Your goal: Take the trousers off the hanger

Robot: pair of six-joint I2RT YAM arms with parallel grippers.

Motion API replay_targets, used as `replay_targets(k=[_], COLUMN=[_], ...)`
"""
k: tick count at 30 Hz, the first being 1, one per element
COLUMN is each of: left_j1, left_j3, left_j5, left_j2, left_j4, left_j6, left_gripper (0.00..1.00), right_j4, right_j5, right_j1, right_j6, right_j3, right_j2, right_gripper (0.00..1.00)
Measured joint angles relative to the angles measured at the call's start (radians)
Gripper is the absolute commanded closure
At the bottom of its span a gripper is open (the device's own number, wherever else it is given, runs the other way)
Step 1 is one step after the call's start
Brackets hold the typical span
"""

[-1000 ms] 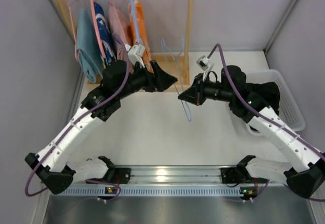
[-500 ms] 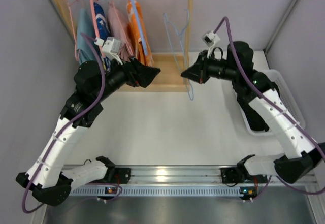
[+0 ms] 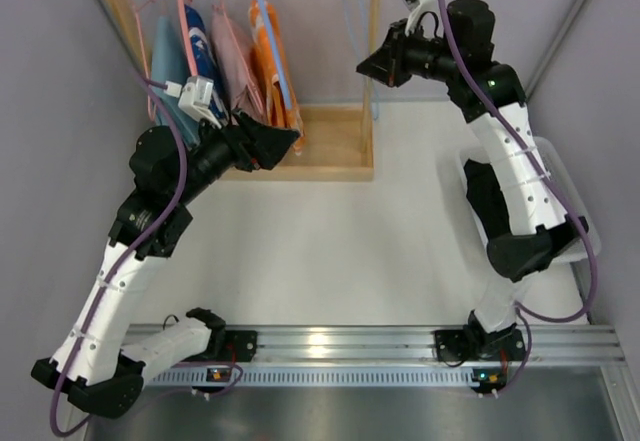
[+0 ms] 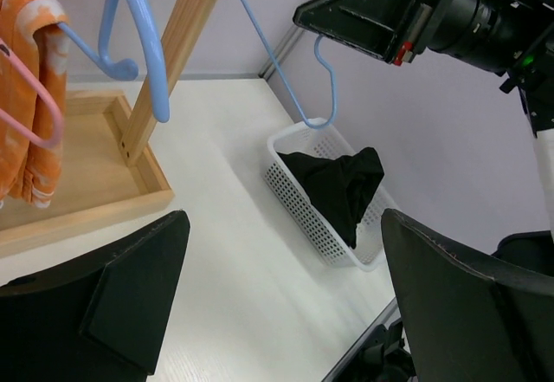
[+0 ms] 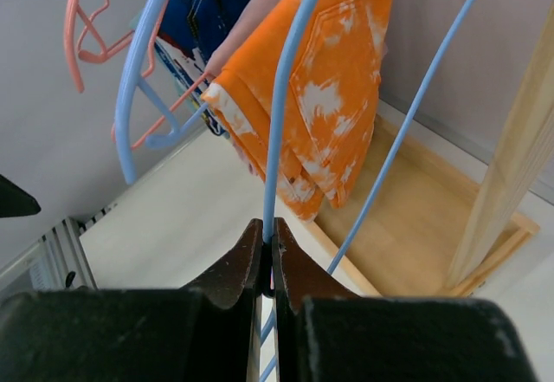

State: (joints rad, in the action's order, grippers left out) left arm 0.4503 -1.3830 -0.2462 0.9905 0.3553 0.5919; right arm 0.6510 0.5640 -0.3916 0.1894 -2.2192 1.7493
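The orange patterned trousers [image 3: 268, 61] hang on the wooden rack [image 3: 375, 71], also seen in the left wrist view [image 4: 30, 96] and the right wrist view [image 5: 333, 96]. The black trousers [image 4: 339, 183] lie in the white basket [image 4: 299, 196]. My right gripper [image 3: 366, 65] is raised near the rack's right post. It is shut [image 5: 268, 236] on the wire of an empty blue hanger [image 5: 281, 122], which holds no cloth. My left gripper [image 3: 288, 139] is open and empty [image 4: 281, 226] in front of the orange trousers, above the rack's base.
Other garments on pink and blue hangers [image 3: 185, 51] fill the left of the rail. The rack's wooden base tray [image 3: 335, 151] lies below them. The white basket [image 3: 583, 231] stands at the right, partly behind my right arm. A purple wall is behind.
My right arm has lifted the empty blue hanger up and back toward the rail. My left arm has drawn back to the left, with its gripper still open.
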Motion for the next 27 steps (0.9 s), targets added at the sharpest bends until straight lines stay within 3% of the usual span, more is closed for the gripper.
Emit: replay_targets(k=[8,18,20,21,27], left_j1=[-0.032,-0.061,-0.063,-0.064,-0.082], left_j3=[0.050,0.071,0.071,0.071,0.071], left_j5=[-0.008,-0.026,-0.026,-0.026,-0.049], left_j2=[-0.014,-0.037,-0.039,-0.039,-0.039], left_j4=[0.000,-0.001,-0.001,-0.001,-0.001], left_j6=[0.059,0.095,0.094,0.093,0.072], left_gripper=[0.01,0.01,0.01,0.01,0.01], right_j4=[0.035,-0.003,-0.010,-0.010,-0.033], right_j5=[0.006,0.052,0.068,0.074,0.070], right_j1=[0.014,0.089,0.099,0.100,0.100], right_j6=[0.000,0.088,0.091,0.094,0.109], right_j3=[-0.159,-0.186,-0.186,-0.185,-0.117], right_j2=[0.182,0.280,0.281,0.281,0.260], right_gripper=[1.00,1.00,0.86,0.72,0.32])
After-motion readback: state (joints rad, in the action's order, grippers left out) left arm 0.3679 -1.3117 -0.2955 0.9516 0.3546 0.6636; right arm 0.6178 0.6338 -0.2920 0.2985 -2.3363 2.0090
